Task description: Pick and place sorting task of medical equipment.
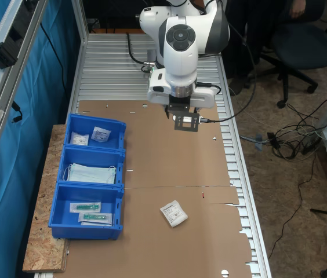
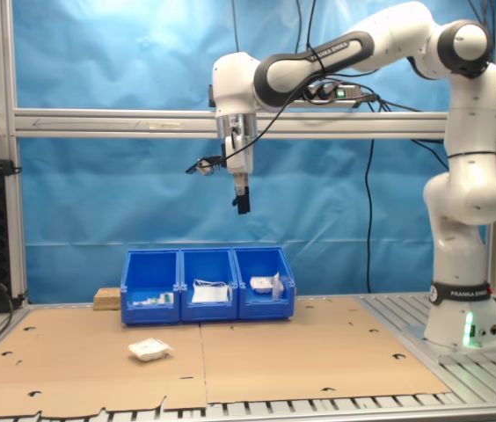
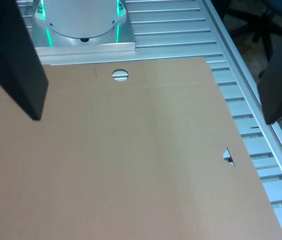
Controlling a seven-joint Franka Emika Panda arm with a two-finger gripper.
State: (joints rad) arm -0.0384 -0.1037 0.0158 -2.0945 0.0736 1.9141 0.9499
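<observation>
Scene evenly and brightly lit from overhead; soft, faint shadows cast on the cardboard sheet point(image 1: 169, 162); the blue backdrop point(image 2: 142, 53) washed out near the second exterior view's top; the wrist view's dark fingers point(image 3: 11, 55) rendered blurred, cardboard slightly soft; exterior views sharp.

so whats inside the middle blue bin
The middle blue bin holds pale blue face masks, stacked flat. The masks cover most of the floor, so anything beneath them is hidden.
</observation>
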